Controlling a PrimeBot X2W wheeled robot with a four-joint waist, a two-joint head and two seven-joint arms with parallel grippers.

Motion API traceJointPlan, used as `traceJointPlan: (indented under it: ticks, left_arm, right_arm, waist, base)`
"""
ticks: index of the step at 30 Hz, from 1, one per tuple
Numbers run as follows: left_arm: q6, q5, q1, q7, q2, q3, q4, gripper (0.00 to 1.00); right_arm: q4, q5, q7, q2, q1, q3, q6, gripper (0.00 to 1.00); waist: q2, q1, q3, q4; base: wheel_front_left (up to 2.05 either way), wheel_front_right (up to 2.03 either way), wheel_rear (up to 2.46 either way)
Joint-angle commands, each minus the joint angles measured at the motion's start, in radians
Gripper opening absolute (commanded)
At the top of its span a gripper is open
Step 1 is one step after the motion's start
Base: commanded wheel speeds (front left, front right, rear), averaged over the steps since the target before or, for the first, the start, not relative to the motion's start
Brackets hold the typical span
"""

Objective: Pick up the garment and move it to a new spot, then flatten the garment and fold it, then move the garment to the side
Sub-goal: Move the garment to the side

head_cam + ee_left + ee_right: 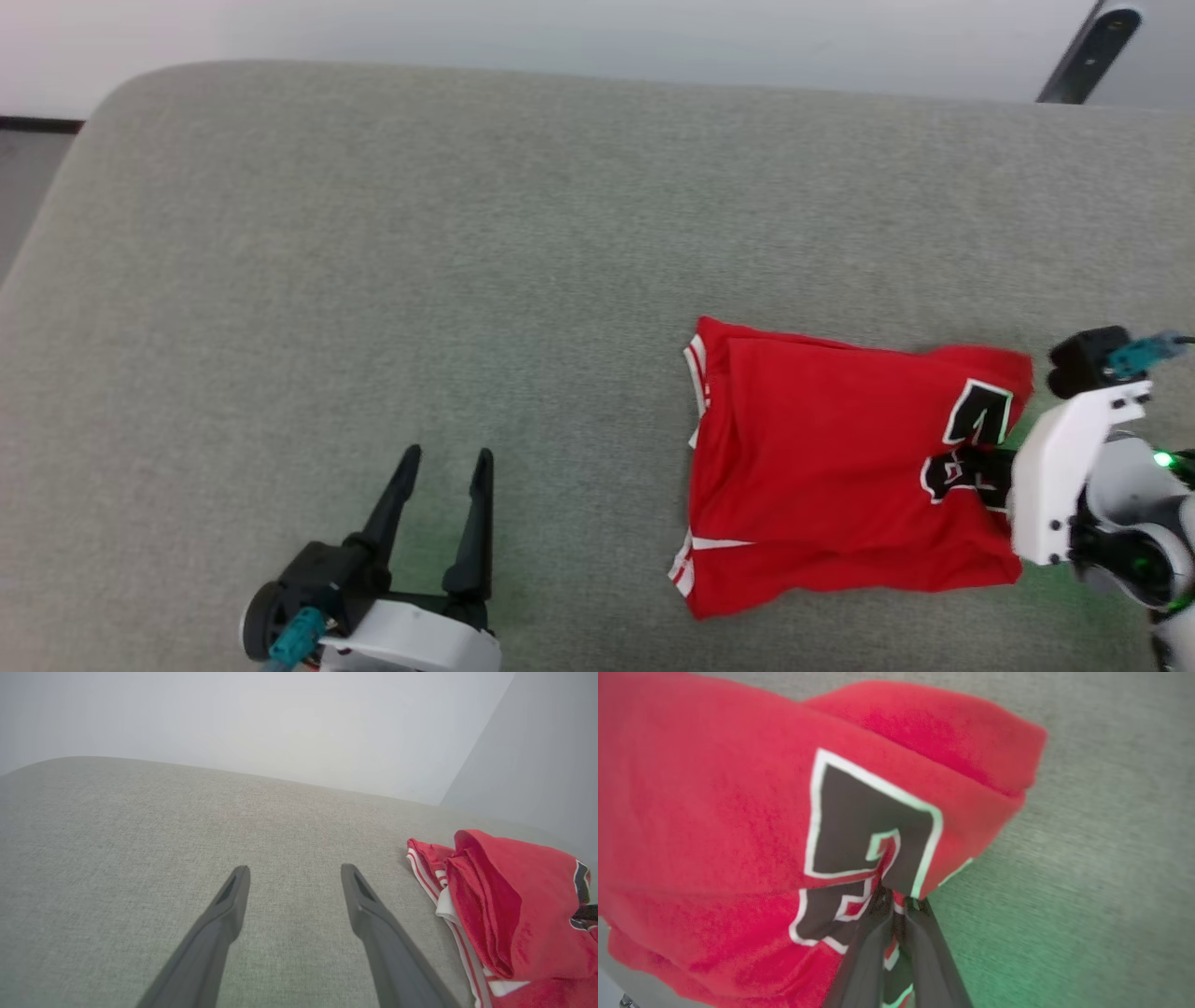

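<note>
Two pincers are present; one is engaged. The right pincer (896, 907) is clenched on the jersey (840, 457), its two dark fingers pressed together on the fabric at the jersey's right edge, directly at the black white-outlined numeral (980, 415). The left pincer (446, 457) is released and empty, fingers spread, over bare fabric toward the near left of the grey fabric-covered surface (373, 233), well apart from the jersey.

Location: the jersey lies folded into a compact, roughly rectangular bundle near the right edge of the surface, closer to the near edge than to the far one. The white red-striped trim (695, 378) shows along its left side.

Handling characteristics (assessed):
- Soft and limp. It offers no stiffness, so any unsupported part is likely to droop.
- Light. A modest pinch should carry it.
- Layered. A grip that catches only the upper layers may let the fold open when the bundle is lifted or dragged.

Grip point (recommended): take all layers together at the folded right edge, as the right pincer appears to do. How many layers are caught cannot be told. A second hold at the trimmed left side would keep the bundle level.
</note>
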Motion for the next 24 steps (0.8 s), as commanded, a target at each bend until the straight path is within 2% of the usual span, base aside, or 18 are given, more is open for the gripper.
traceJointPlan:
  ticks: [1,13,19,24]
  left_arm:
    - [-0.007,0.009,-0.005,-0.004,0.000,0.010,-0.008,1.00]
    - [-0.012,0.052,-0.021,-0.004,0.000,0.048,-0.053,1.00]
    - [-0.026,0.068,-0.030,-0.004,0.000,0.060,-0.084,1.00]
    - [-0.034,0.092,-0.045,-0.004,0.003,0.072,-0.122,1.00]
  right_arm:
    - [-0.012,0.014,-0.018,-0.024,0.023,-0.022,0.002,0.00]
    - [-0.095,0.010,-0.052,-0.197,0.109,-0.255,0.002,0.00]
    - [-0.053,-0.021,-0.069,-0.257,0.091,-0.396,0.002,0.00]
    - [0.013,-0.086,-0.110,-0.293,0.051,-0.464,0.002,0.00]
  waist:
    - [0.0000,0.0000,-0.005,-0.032]
    - [0.0000,0.0000,0.024,-0.104]
    - [0.0000,0.0000,0.053,-0.117]
    - [0.0000,0.0000,0.086,-0.109]
  base:
    - [0.00,0.00,0.00]
    - [0.00,0.00,0.00]
    - [0.00,0.00,0.00]
    - [0.00,0.00,0.00]
